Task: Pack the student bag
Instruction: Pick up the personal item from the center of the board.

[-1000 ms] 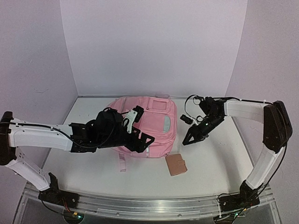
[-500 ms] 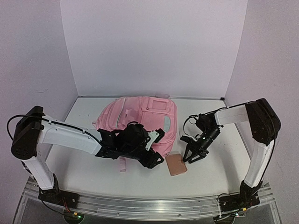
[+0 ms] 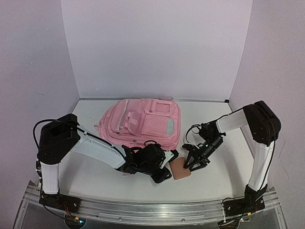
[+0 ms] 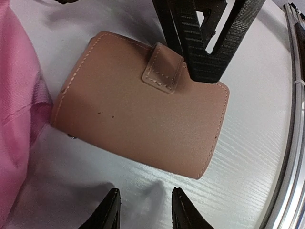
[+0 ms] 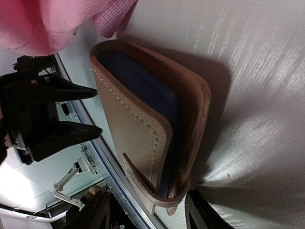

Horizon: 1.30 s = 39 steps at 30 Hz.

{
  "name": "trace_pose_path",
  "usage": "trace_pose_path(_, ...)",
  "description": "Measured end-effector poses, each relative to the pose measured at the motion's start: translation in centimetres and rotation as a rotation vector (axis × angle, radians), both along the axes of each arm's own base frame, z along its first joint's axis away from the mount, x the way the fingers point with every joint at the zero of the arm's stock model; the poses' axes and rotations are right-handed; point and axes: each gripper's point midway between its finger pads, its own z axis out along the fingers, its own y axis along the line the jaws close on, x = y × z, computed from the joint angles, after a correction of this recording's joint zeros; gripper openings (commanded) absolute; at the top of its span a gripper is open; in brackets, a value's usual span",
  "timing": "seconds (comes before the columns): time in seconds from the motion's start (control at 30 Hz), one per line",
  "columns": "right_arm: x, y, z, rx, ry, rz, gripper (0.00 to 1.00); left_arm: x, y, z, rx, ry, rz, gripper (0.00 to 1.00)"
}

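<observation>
The student bag (image 3: 143,121), a big pink backpack, lies flat at the middle of the table; its edge shows in the left wrist view (image 4: 14,105). A tan leather wallet (image 3: 180,170) with a snap strap lies on the table just in front of the bag's right corner. My left gripper (image 3: 167,165) sits low at the wallet's left side, open, with only bare table between its fingertips (image 4: 112,210). My right gripper (image 3: 191,162) is at the wallet's right side, open, its jaws straddling the strap end of the wallet (image 5: 143,119) with a gap left.
A pink strap of the bag (image 3: 125,168) trails toward the front under the left arm. The table's metal front rail (image 3: 152,206) runs close in front of the wallet. White walls enclose the table on the left, back and right.
Both arms have come down from the bag to the wallet at the front. The left gripper's jaws have narrowed. The right gripper now straddles the wallet's strap end.
</observation>
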Motion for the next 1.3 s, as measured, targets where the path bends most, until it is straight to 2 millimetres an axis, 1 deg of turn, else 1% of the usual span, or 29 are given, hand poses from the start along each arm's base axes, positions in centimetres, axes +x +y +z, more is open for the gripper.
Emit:
trace_pose_path(0.07,-0.1,0.2,0.0,0.017,0.006,-0.006,0.53,0.0,-0.9,-0.5,-0.006,-0.005,-0.01,0.35)
trace_pose_path(0.2,0.0,0.4,0.0,0.039,0.005,-0.016,0.46,-0.1,-2.7,-0.5,-0.032,-0.016,-0.03,0.33)
trace_pose_path(0.27,0.1,0.5,-0.1,0.041,0.0,-0.021,0.35,-0.1,-3.3,-0.4,-0.044,-0.022,-0.035,0.33)
trace_pose_path(0.33,0.3,0.5,-0.2,0.041,-0.009,-0.023,0.14,-0.1,-3.6,-0.4,-0.053,-0.026,-0.037,0.33)
trace_pose_path(0.37,0.3,0.5,-0.3,0.037,-0.011,-0.025,0.07,-0.1,-3.6,-0.4,-0.057,-0.027,-0.036,0.33)
trace_pose_path(0.4,0.3,0.5,-0.4,0.035,-0.014,-0.025,0.02,-0.1,-3.6,-0.4,-0.059,-0.027,-0.035,0.35)
trace_pose_path(0.47,0.4,0.5,-0.2,0.045,-0.02,-0.024,0.0,-0.1,-3.6,-0.4,-0.064,-0.027,-0.029,0.44)
trace_pose_path(0.53,0.6,0.5,0.2,0.047,-0.047,-0.019,0.0,-0.2,-3.3,-0.3,-0.073,-0.025,-0.022,0.56)
trace_pose_path(0.6,0.9,0.4,0.9,0.04,-0.099,-0.009,0.0,-0.4,-2.7,0.1,-0.074,-0.014,-0.007,0.67)
trace_pose_path(0.63,1.1,0.3,1.4,0.038,-0.129,-0.003,0.0,-0.4,-2.3,0.5,-0.075,-0.009,0.003,0.71)
trace_pose_path(0.7,1.6,0.1,3.1,0.036,-0.22,0.017,0.0,-0.4,-1.6,1.9,-0.087,-0.005,0.028,0.78)
trace_pose_path(0.77,2.6,0.1,5.5,0.043,-0.343,0.04,0.0,-0.2,-1.1,4.4,-0.124,-0.015,0.059,0.88)
trace_pose_path(0.8,3.3,0.0,7.1,0.048,-0.423,0.052,0.0,0.0,-0.6,6.1,-0.155,-0.022,0.085,0.92)
trace_pose_path(0.87,4.7,-0.1,10.0,0.051,-0.581,0.078,0.0,0.3,0.5,9.1,-0.216,-0.039,0.134,0.97)
trace_pose_path(0.9,5.4,-0.2,11.6,0.047,-0.667,0.092,0.0,0.5,1.2,10.8,-0.253,-0.047,0.166,0.99)
trace_pose_path(0.97,7.0,-0.8,14.6,0.022,-0.854,0.13,0.0,1.3,2.6,14.2,-0.329,-0.059,0.234,1.0)
trace_pose_path(1.0,7.7,-1.0,15.9,0.007,-0.931,0.145,0.0,1.7,3.2,15.6,-0.361,-0.061,0.266,1.0)
trace_pose_path(1.07,9.3,-1.6,18.4,-0.038,-1.09,0.176,0.0,3.2,4.5,18.6,-0.436,-0.062,0.358,1.0)
trace_pose_path(1.17,11.4,-2.4,20.9,-0.107,-1.258,0.208,0.0,5.3,6.5,21.3,-0.517,-0.041,0.483,1.0)
trace_pose_path(1.23,12.7,-2.8,21.9,-0.162,-1.345,0.229,0.0,6.7,7.6,22.5,-0.565,-0.013,0.555,1.0)
trace_pose_path(1.3,13.7,-3.3,22.3,-0.227,-1.406,0.249,0.0,7.7,8.3,23.1,-0.601,0.017,0.607,1.0)
